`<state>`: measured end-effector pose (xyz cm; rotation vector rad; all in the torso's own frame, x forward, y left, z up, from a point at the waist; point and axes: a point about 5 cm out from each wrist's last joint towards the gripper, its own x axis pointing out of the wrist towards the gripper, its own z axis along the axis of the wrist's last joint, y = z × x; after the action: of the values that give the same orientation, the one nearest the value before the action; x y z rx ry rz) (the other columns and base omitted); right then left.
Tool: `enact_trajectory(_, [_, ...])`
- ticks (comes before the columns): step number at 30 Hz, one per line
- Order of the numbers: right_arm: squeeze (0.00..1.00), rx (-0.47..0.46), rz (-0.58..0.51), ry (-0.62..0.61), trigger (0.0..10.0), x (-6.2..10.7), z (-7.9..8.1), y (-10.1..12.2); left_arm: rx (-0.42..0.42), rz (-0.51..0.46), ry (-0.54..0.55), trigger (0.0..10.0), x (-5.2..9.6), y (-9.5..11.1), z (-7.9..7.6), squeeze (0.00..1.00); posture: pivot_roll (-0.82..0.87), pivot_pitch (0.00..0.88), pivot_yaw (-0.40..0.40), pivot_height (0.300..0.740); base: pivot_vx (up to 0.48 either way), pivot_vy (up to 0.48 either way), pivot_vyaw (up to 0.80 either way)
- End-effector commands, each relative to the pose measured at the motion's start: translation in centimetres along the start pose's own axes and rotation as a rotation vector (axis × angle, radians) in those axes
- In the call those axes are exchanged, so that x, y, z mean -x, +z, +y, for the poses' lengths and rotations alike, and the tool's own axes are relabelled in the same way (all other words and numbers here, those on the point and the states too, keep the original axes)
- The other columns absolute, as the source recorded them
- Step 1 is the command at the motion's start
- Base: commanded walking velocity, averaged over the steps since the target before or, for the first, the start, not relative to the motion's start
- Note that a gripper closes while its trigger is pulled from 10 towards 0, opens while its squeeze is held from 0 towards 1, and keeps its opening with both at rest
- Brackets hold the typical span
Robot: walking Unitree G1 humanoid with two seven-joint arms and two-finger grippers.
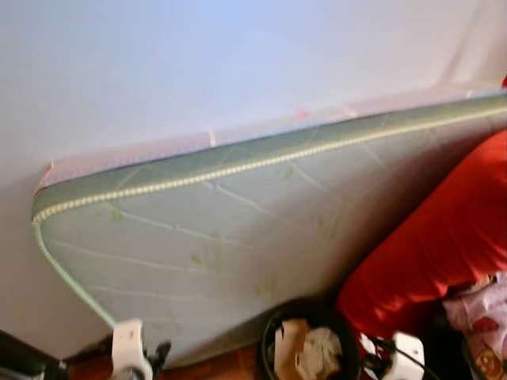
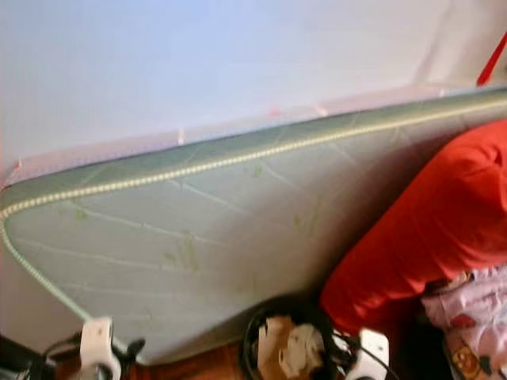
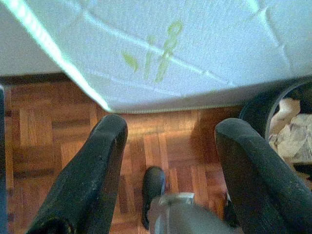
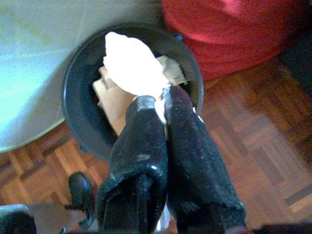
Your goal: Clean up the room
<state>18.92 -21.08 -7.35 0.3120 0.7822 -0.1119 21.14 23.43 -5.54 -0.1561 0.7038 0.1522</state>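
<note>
Pinching a white tissue (image 4: 130, 66) between pressed-together fingers (image 4: 141, 141), the right gripper (image 4: 161, 100) hangs over the black bin (image 4: 78, 105), which already holds cardboard and crumpled paper and sits on the parquet floor (image 3: 53, 126) at 6 o'clock in the head views. Left gripper (image 3: 168, 129) spread wide and empty above the floor, mattress (image 1: 238, 237) leaning on the wall at its 12 o'clock. Red cushion (image 1: 436, 245) at 3 o'clock of the bin.

Left gripper (image 3: 168, 141) low, fingers spread wide, empty; right gripper (image 4: 158, 105) low, fingers pinched together on white paper wad (image 4: 129, 66).
</note>
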Motion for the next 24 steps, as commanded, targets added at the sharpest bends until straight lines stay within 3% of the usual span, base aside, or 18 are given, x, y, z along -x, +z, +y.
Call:
enact_trajectory(1, [0.0, 0.065, -0.146, 0.086, 10.0, -1.8, 3.7, 5.4, 0.008, -0.092, -0.052, 10.0, -0.9, 2.4, -2.0, 0.0, 0.07, 0.144, -0.019, 0.74, 0.0, 0.0, 0.0])
enact_trajectory(2, [0.0, 0.096, -0.234, 0.155, 10.0, -2.4, 6.7, 8.9, -0.017, -0.205, -0.105, 10.0, -1.3, 5.1, -3.2, 0.0, 0.09, 0.191, -0.015, 0.74, 0.0, 0.0, 0.0])
enact_trajectory(3, [0.0, 0.113, -0.253, 0.163, 10.0, -2.5, 7.1, 9.6, -0.027, -0.257, -0.128, 10.0, -1.3, 6.2, -3.7, 0.0, 0.1, 0.208, -0.02, 0.74, 0.0, 0.0, 0.0])
enact_trajectory(5, [0.0, 0.107, -0.291, 0.153, 10.0, -2.5, 7.4, 10.9, -0.034, -0.386, -0.163, 10.0, -1.1, 8.3, -4.7, 0.0, 0.11, 0.248, -0.029, 0.74, 0.0, 0.0, 0.0])
enact_trajectory(10, [0.0, 0.098, -0.321, 0.114, 10.0, -2.4, 6.8, 12.9, -0.08, -0.552, -0.183, 10.0, -0.1, 10.4, -6.4, 0.0, 0.14, 0.316, -0.045, 0.74, 0.0, 0.0, 0.0])
enact_trajectory(13, [0.0, 0.099, -0.325, 0.1, 10.0, -2.4, 6.5, 13.1, -0.09, -0.595, -0.205, 10.0, 0.9, 10.3, -6.8, 0.0, 0.16, 0.333, -0.043, 0.74, 0.0, 0.0, 0.0])
enact_trajectory(18, [0.0, 0.083, -0.259, 0.136, 10.0, -2.6, 7.2, 11.5, -0.085, -0.63, -0.162, 10.0, 1.7, 10.6, -5.9, 0.0, 0.18, 0.333, -0.039, 0.74, 0.0, 0.0, 0.0])
enact_trajectory(24, [0.0, 0.086, -0.237, 0.139, 10.0, -2.7, 7.4, 10.7, -0.072, -0.594, -0.134, 10.0, 2.8, 8.8, -5.2, 0.0, 0.19, 0.348, -0.033, 0.74, 0.0, 0.0, 0.0])
